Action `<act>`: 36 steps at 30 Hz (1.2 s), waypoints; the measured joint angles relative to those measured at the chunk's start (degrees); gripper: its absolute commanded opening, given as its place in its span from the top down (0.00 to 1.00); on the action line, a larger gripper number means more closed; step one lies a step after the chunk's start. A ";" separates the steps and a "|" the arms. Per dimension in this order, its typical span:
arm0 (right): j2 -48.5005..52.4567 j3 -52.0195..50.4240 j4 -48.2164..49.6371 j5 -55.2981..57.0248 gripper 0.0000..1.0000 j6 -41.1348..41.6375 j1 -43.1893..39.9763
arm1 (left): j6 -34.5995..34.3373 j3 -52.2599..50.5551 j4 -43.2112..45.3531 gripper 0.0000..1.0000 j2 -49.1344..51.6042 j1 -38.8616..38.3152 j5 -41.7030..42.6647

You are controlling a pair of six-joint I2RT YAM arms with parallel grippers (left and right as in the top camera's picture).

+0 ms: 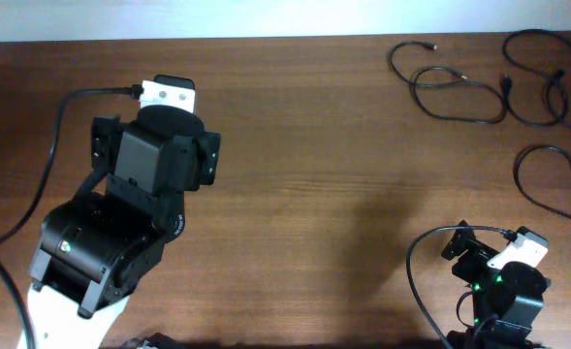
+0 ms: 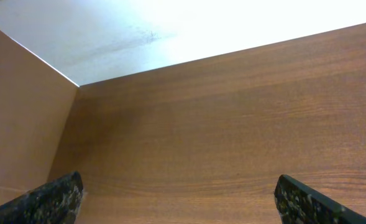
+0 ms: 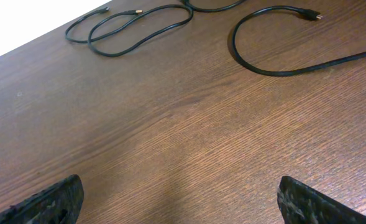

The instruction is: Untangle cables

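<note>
Three black cables lie on the wooden table at the far right in the overhead view: a looped one [image 1: 459, 120], a longer one by the right edge [image 1: 507, 82], and a single curve nearer the front [image 1: 519, 174]. The first two touch each other. The right wrist view shows the single curve [image 3: 276, 74] and the looped one [image 3: 146, 40] farther off. My right gripper [image 3: 179, 199] is open and empty, over bare table well short of the cables. My left gripper [image 2: 179, 199] is open and empty over bare wood at the far left. The left wrist view shows no cable.
The left arm [image 1: 120, 223] fills the left side of the table, with its own black lead [image 1: 52, 136] arcing beside it. The right arm [image 1: 498, 286] sits at the front right with its lead [image 1: 411, 276]. A brown side panel [image 2: 21, 124] stands left of the left gripper.
</note>
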 measured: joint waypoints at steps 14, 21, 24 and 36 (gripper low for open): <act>0.00 -0.02 -1.97 0.11 0.01 0.20 0.00 | 0.00 0.00 0.13 0.01 0.00 0.00 -0.02; 0.00 0.00 -1.97 0.11 0.01 0.22 0.00 | 0.00 0.00 -0.96 0.01 0.00 0.00 -0.02; 0.00 0.00 -1.97 0.13 0.01 0.22 0.00 | 0.00 0.00 -2.23 0.01 0.00 0.00 0.07; 0.00 -0.02 -1.99 0.07 0.01 0.22 0.00 | 0.90 -0.02 0.00 0.01 -0.39 0.00 12.79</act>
